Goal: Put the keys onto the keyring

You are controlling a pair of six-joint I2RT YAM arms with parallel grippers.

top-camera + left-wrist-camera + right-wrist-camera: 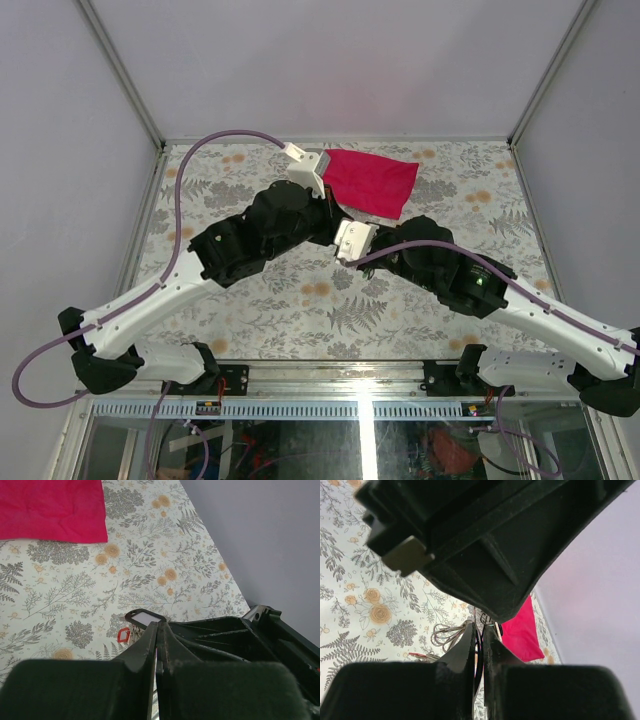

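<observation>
Since both arms meet just off the near edge of the red cloth (pixel 370 181), the top view shows basically nothing of the small stuff; the wrists cover it.

From the left wrist camera, the keys (pixel 134 637) hang well above the desk (pixel 65 590), a fair way from the cloth's near edge and right at the tip of the left gripper (pixel 159 628). You can pick out a black tag (pixel 145 616) with a pale label and a red tag (pixel 123 635) just beside it. The metal bits are half tucked behind the fingers. That gripper is squeezed down to a sliver, and I can't tell whether anything is pinched in it.

In the right wrist camera, the keyring (pixel 447 632) shows as a tangle of thin silver loops. It's up in the air, on the side of the right gripper (pixel 480 634) away from the cloth, touching or nearly touching the fingertip. That gripper is also nearly closed, with a dark thin line in the slit; no idea what it is. The left arm (pixel 495 545) fills the top of that view and blocks whatever's behind it.
</observation>
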